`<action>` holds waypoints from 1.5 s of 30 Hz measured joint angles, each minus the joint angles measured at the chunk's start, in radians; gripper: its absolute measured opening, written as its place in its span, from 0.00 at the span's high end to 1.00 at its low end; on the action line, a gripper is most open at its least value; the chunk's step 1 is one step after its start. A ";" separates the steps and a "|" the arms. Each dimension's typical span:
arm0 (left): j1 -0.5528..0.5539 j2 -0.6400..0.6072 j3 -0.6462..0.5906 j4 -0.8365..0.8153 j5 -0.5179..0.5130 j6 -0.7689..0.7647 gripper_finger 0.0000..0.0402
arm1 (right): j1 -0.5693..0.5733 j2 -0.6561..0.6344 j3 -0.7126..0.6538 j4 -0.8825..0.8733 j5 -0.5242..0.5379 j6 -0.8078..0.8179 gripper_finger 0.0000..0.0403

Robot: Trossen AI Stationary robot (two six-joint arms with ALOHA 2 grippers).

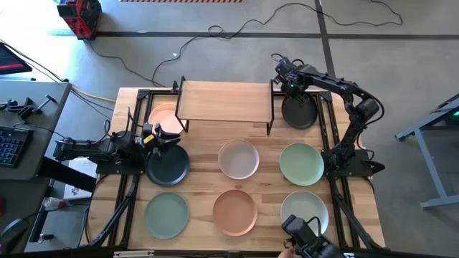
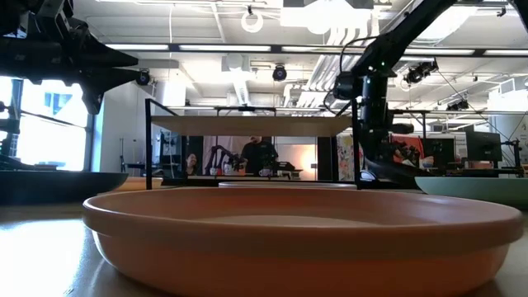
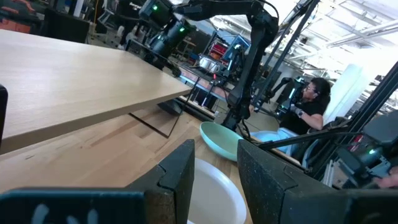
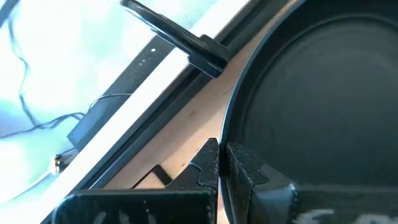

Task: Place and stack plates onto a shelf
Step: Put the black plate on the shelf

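Black plate, high view: the black plate [image 1: 299, 112] is being lifted off the table [image 1: 204, 179] just right of the shelf [image 1: 224, 101], near its right legs; the right gripper [image 1: 290, 81] sits over the plate's far rim
Shelf, high view: light wood board on thin black legs, at the back of the table, nothing on its top; a peach plate [image 1: 163, 115] shows partly under its left end
Other plates, high view: dark teal plate [image 1: 168, 165], whitish plate [image 1: 238, 158], pale green plate [image 1: 301, 163], sage green plate [image 1: 166, 214], terracotta plate [image 1: 234, 212] and one more whitish plate [image 1: 307, 209] lie apart on the table
Left arm, high view: the left gripper [image 1: 159, 135] waits at the far edge of the dark teal plate
Low view: the right arm comes down beside the shelf's right leg; risk, as I judge it, is the plate knocking that leg or the board's edge as it is lifted, since it is so close
Left wrist view: left fingers [image 3: 176, 180] stand apart, holding nothing
Right wrist view: right fingers [image 4: 205, 165] are closed on the black plate's rim, one each side of it
Risk of the grip: a pinch on a thin rim at one edge; the plate may tilt or slip out as it rises, so a slow level lift looks wise
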State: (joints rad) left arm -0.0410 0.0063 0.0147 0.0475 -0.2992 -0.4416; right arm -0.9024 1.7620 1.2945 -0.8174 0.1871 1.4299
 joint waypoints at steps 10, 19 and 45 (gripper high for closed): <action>0.000 0.000 0.000 0.000 0.000 0.000 0.73 | 0.007 -0.097 0.000 0.000 0.021 -0.127 1.00; 0.000 0.000 0.000 0.000 0.000 0.017 0.73 | 0.029 -0.150 0.000 -0.004 0.020 -0.222 1.00; 0.000 0.000 0.000 0.000 0.000 0.017 0.73 | 0.155 -0.251 0.000 -0.058 0.097 -0.306 1.00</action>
State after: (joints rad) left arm -0.0411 0.0063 0.0147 0.0479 -0.2989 -0.4243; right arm -0.7478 1.5115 1.2945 -0.8752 0.2843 1.1241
